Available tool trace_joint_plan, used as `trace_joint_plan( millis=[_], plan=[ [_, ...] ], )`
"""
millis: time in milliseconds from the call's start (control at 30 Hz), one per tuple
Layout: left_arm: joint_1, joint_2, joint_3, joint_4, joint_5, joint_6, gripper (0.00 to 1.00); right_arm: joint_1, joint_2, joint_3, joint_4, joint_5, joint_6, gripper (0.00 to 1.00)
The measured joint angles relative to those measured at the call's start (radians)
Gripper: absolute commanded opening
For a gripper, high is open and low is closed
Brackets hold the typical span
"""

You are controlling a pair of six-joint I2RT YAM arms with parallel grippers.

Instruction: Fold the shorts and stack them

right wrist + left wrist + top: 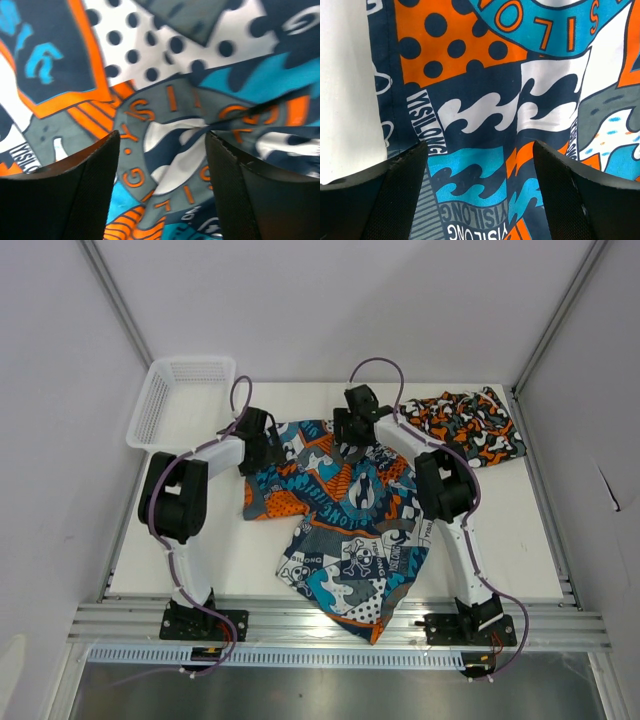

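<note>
Cartoon-print shorts (345, 530) in blue-teal, orange and white at the middle of the table (230, 560), spread out loosely with some wrinkles, lowest corner toward 6 o'clock and lapping over the near edge onto the metal rail (300, 625). Camouflage shorts (465, 428) in orange, black, grey and white at about 1 o'clock, bunched in a loose heap near the far right corner, just beside the cartoon pair; touching or not, cannot tell behind the right arm. White mesh basket (150, 410) at 10 o'clock, at the far left corner, partly off the table edge. Left gripper (268, 450) at the 10 o'clock edge of the cartoon-print shorts, pointing down at the cloth; in the left wrist view, fingers (405, 190) set well apart, wave-and-dot print lying flat between them, the bare table showing at 9 o'clock, nothing pinched. Right gripper (352, 440) at the 12 o'clock edge of the same shorts; in the right wrist view, fingers (75, 190) likewise apart, a rumpled fold of grey-and-orange lettered print below the gap, no cloth clamped.
</note>
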Motion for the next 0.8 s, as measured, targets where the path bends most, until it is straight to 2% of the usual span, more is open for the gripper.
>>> trace_joint_plan(
  millis=[100,233,433,567,800],
  plan=[
    [-0.002,0.000,0.000,0.003,-0.001,-0.001,0.86,0.002,0.000,0.002,-0.007,-0.031,-0.002,0.79],
    [-0.002,0.002,0.001,0.003,-0.007,-0.005,0.86,-0.033,-0.006,-0.005,-0.006,-0.062,0.002,0.80],
    [-0.004,0.019,0.023,-0.002,-0.027,-0.013,0.85,-0.120,-0.111,-0.166,0.083,-0.138,0.016,0.82],
    [-0.005,0.027,0.036,-0.013,-0.045,-0.023,0.85,-0.180,-0.151,-0.217,0.137,-0.194,0.027,0.82],
    [-0.007,0.052,0.073,-0.044,-0.090,-0.041,0.86,-0.250,-0.123,-0.172,0.141,-0.235,0.048,0.83]
  ],
)
